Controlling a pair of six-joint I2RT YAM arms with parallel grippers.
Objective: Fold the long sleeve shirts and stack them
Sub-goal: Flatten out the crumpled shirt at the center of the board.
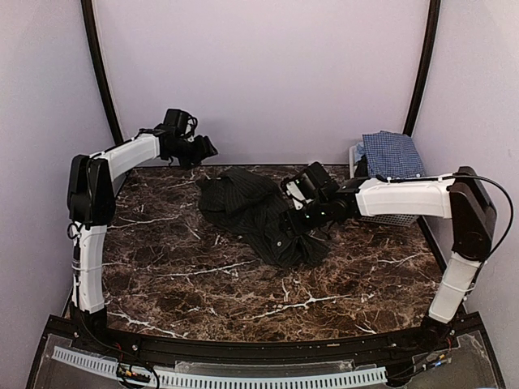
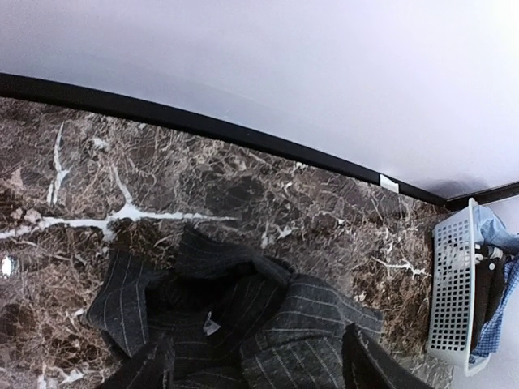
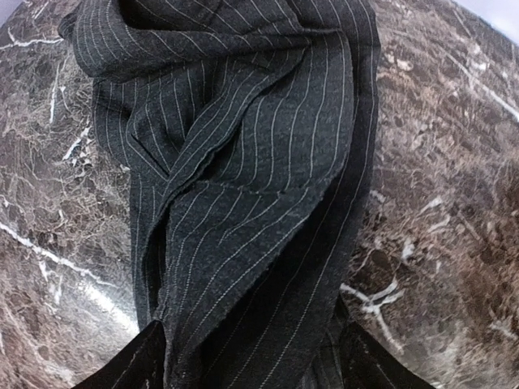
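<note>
The black pinstriped shirt (image 1: 251,215) lies crumpled on the marble table, back of centre. My right gripper (image 1: 296,207) hovers low over its right side. In the right wrist view the fingers (image 3: 130,365) stand wide apart, and folds of the shirt (image 3: 243,162) run down between them without being pinched. My left gripper (image 1: 207,148) hangs raised near the back wall, left of the shirt and apart from it. Its dark fingertips (image 2: 373,365) are spread, with the shirt's collar (image 2: 243,324) below them. The blue-and-white check shirt (image 1: 392,154) is heaped in the basket.
A white slatted basket (image 1: 389,219) stands at the back right corner, right behind my right arm, and shows as basket (image 2: 454,292) in the left wrist view. A black rail (image 2: 203,126) borders the table's far edge. Bare marble (image 1: 203,284) lies in front of the shirt.
</note>
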